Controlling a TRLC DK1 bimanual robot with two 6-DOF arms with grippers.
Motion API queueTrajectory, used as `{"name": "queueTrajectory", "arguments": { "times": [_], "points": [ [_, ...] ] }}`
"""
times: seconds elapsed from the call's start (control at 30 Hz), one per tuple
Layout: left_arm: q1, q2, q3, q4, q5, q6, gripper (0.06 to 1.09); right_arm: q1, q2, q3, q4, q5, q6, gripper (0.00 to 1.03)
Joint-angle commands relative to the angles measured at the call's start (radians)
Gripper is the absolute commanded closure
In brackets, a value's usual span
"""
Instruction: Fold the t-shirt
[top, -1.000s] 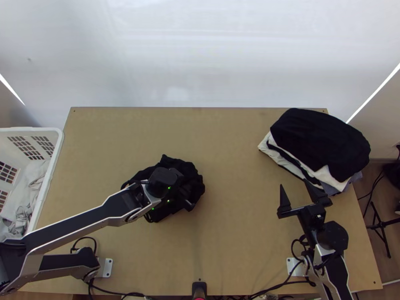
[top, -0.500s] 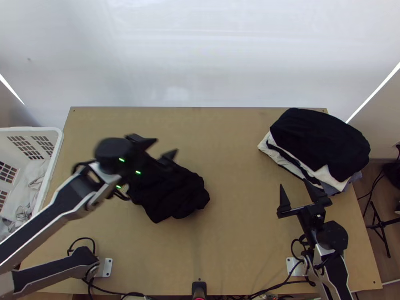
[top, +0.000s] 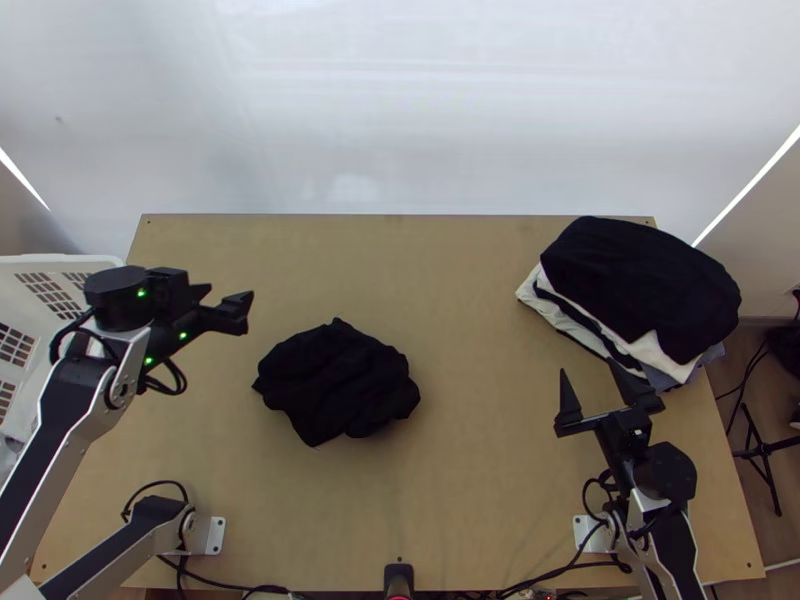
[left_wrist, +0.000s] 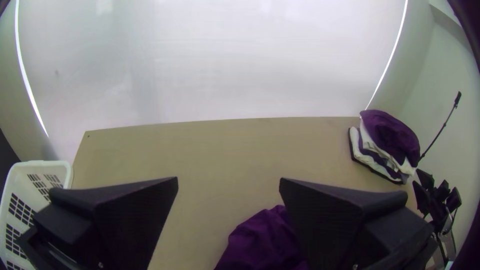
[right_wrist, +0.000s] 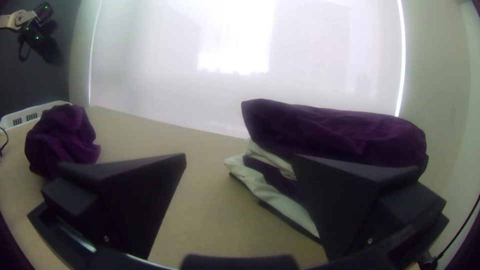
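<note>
Left gripper (top: 230, 292): fingers spread with nothing between them, near the basket (top: 40, 262) and apart from the cloth. Right gripper (top: 588, 367): fingers likewise parted, nothing held, near the folded stack (top: 640, 285). The black t-shirt (top: 338, 385) lies bunched on the table (top: 480, 480), between the grippers, nearer the left. Judged light, soft and limp; not fragile, but liable to crumple further. Recommended hold: a raised outer fold or loose edge, lifted to find hem or shoulders before spreading.
</note>
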Motion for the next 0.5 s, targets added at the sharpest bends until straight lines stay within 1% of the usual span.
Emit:
{"name": "queueTrajectory", "arguments": {
  "times": [0.0, 0.1, 0.2, 0.3, 0.47],
  "points": [
    [0.090, -0.039, -0.024, -0.058, 0.017, -0.002, 0.10, 0.000, 0.000, 0.000, 0.000, 0.000, 0.000, 0.04],
    [0.081, -0.034, -0.025, -0.084, 0.002, -0.055, 0.10, 0.000, 0.000, 0.000, 0.000, 0.000, 0.000, 0.04],
    [0.035, -0.036, -0.044, -0.107, -0.032, -0.079, 0.10, 0.000, 0.000, 0.000, 0.000, 0.000, 0.000, 0.04],
    [0.021, -0.037, -0.070, -0.133, -0.042, -0.072, 0.10, 0.000, 0.000, 0.000, 0.000, 0.000, 0.000, 0.04],
    [0.038, -0.022, -0.076, -0.174, -0.056, -0.006, 0.10, 0.000, 0.000, 0.000, 0.000, 0.000, 0.000, 0.04]
  ]
}}
